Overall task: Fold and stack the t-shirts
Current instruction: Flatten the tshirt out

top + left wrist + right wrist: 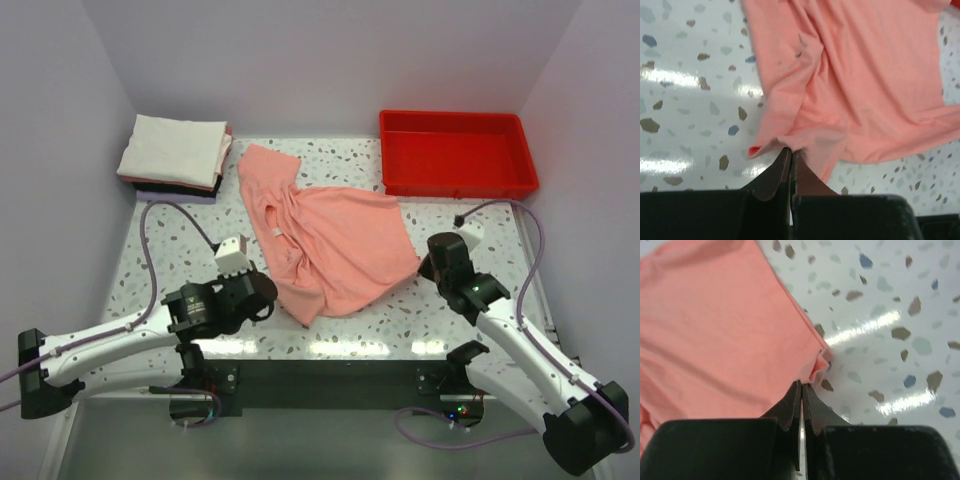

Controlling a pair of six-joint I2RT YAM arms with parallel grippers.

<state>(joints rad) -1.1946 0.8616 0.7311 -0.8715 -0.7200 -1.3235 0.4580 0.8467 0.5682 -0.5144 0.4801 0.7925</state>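
My left gripper (791, 152) was pinched shut on the near-left corner of the salmon-pink t-shirt (330, 240), its two brown fingers (776, 175) pressed together with only a fold of hem between them, close to the near edge of the table (400, 315) and left of its middle. Beyond it, in the far-left corner, the folded t-shirts (175, 150) sat in a neat stack, a cream one on top and a black layer showing beneath. The pink shirt lay crumpled and unfolded across the middle of the table, one sleeve reaching toward the far edge beside the stack, its small white neck label (272, 232) facing up near the collar, and its body spreading down toward the near edge in loose wrinkles. My right gripper (803, 386) was closed on the shirt's right corner, the fingertips squeezing a bunched bit of doubled fabric, just right of the table's middle and apart from the near edge. Past it, the red tray (455, 152) rested in the far-right corner, just beyond the shirt's far-right edge; I could not tell whether they touched.
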